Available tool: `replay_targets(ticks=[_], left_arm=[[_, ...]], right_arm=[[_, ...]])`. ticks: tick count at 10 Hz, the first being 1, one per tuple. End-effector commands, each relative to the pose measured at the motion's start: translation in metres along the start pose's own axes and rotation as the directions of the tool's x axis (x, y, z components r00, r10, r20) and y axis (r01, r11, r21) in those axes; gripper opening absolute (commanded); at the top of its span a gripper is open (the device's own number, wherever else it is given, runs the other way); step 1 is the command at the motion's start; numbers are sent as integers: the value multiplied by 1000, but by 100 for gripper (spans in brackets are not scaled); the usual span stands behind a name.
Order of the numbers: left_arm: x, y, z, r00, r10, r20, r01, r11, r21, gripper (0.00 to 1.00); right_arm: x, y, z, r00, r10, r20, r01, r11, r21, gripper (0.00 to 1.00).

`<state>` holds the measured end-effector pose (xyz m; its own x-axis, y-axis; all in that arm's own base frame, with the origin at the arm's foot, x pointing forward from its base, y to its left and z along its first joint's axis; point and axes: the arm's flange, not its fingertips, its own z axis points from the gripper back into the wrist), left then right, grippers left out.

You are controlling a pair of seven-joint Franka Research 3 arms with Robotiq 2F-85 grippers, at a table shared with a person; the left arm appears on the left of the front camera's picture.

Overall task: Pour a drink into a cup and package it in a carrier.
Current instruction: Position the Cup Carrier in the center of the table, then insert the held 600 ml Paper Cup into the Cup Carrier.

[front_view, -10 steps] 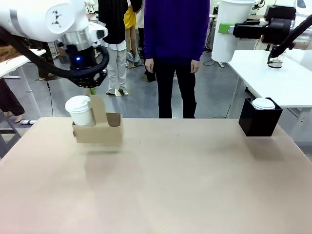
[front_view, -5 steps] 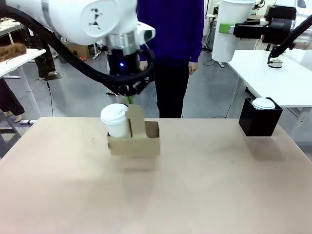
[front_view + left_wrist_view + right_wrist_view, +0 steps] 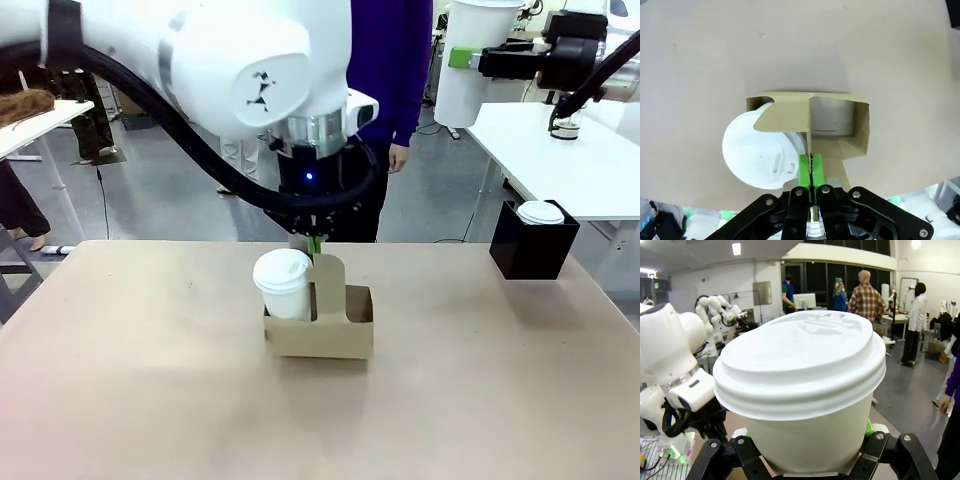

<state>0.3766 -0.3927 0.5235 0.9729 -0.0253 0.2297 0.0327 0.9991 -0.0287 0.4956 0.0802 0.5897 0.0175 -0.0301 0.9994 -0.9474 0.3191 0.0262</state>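
Brown cardboard is what my left gripper has hold of: its jaws are pinched fully together on the upright centre tab of the carrier, which sits about mid-table, a little nearer the far edge than the near one. From the front view I cannot tell whether the carrier's base touches the table or hangs just above it. The cup, white with a white plastic lid, stands upright in the slot on my robot's left side of the tab; the slot on the other side is open cardboard. In the left wrist view I look straight down my left gripper, and the green pads meet on the thin edge of the tab, with the cup just beside them and the carrier spread over bare table. My right gripper is raised high beyond the far right corner, its jaws closed round the body of a second lidded cup; in the right wrist view, that second lidded cup sits between the fingers of the right gripper. A black box holding another white-lidded cup stands at the far right corner, and a person in a purple top stands past the far edge.
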Motion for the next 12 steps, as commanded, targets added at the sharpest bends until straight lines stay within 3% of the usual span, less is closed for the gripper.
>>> replay_targets(ticks=[1, 5, 11, 12], left_arm=[[3, -10, -6, 999, 36, 30, -36, 999, 23, 2], [-1, -19, -24, 1000, 5, -17, -4, 999, 49, 2], [-1, -10, -20, 1000, 11, -12, -11, 1000, 16, 2], [-1, -13, -22, 1000, 6, -17, -6, 1000, 16, 61]], right_arm=[[3, 2, -2, 1000, 6, -1, -6, 1000, 1, 80], [3, 2, -2, 1000, 6, -1, -6, 1000, 1, 80], [3, 2, -2, 1000, 6, -1, -6, 1000, 1, 80], [3, 2, -2, 1000, 6, -1, -6, 1000, 1, 80]])
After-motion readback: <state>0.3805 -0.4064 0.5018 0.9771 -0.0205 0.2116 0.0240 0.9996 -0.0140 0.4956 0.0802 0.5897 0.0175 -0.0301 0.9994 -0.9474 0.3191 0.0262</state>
